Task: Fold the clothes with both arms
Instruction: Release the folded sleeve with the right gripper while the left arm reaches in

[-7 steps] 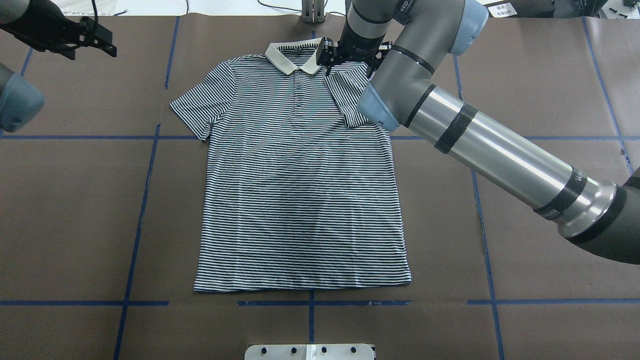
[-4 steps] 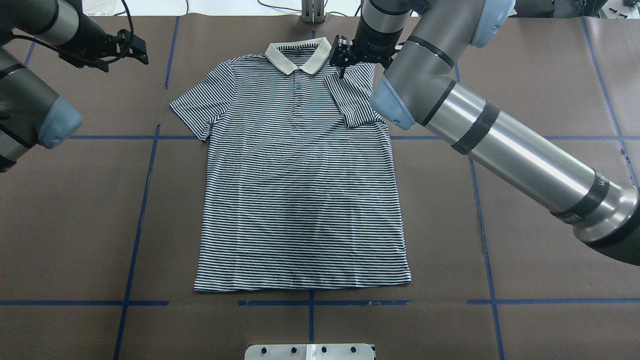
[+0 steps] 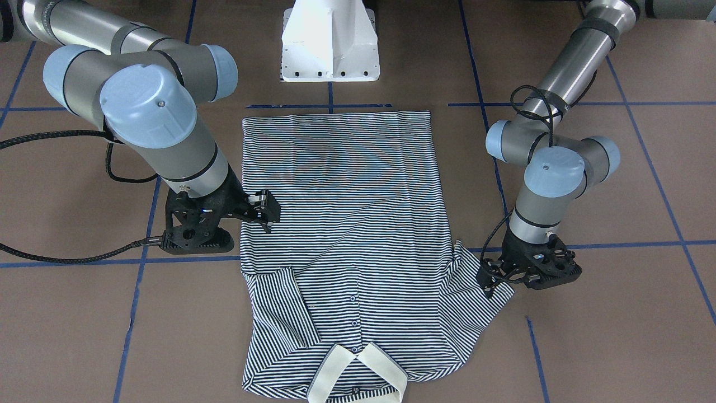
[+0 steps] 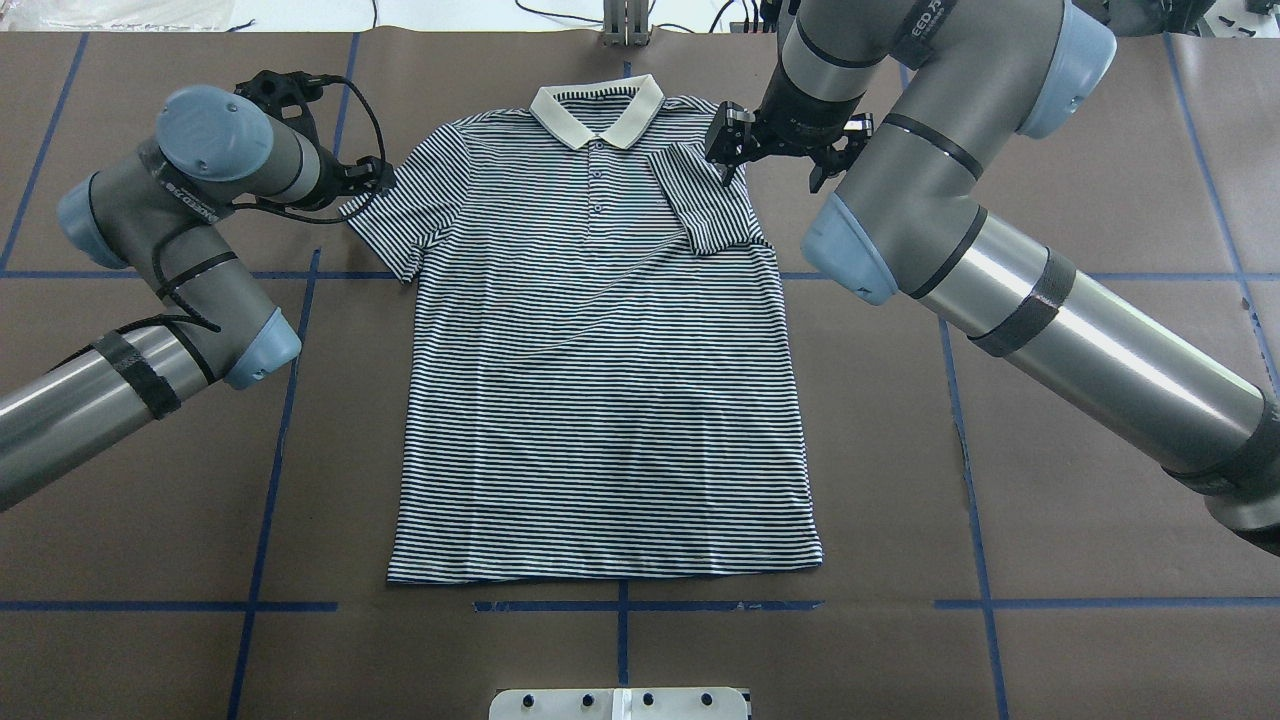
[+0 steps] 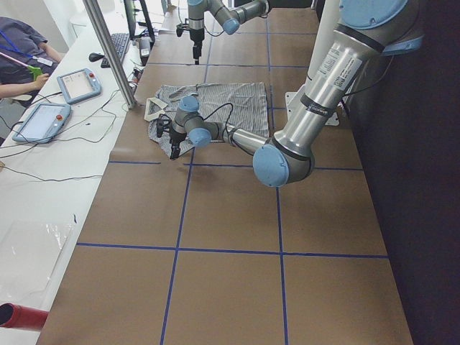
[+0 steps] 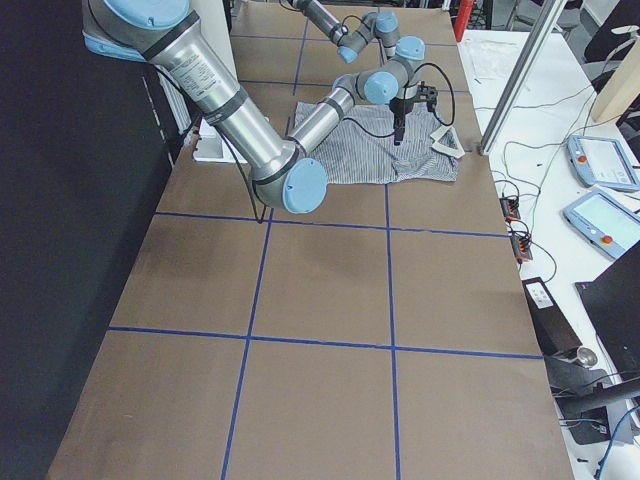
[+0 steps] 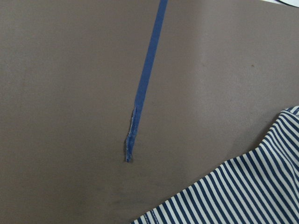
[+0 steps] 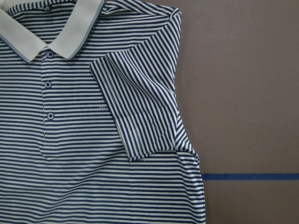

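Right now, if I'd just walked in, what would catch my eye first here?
A navy-and-white striped polo shirt lies flat on the brown table, one sleeve folded in over its chest. The right gripper, on a big grey arm, hovers by that sleeve; the left gripper hangs beside the other, spread sleeve.

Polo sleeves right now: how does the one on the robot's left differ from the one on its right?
1. The left-side sleeve is spread outward; the right-side sleeve is folded in.
2. The left-side sleeve lies on the table; the right-side sleeve lies on the shirt front.
3. The left-side sleeve's hem faces away from the shirt; the right-side sleeve's hem faces the buttons.

Both are short, flat, and navy-and-white striped.
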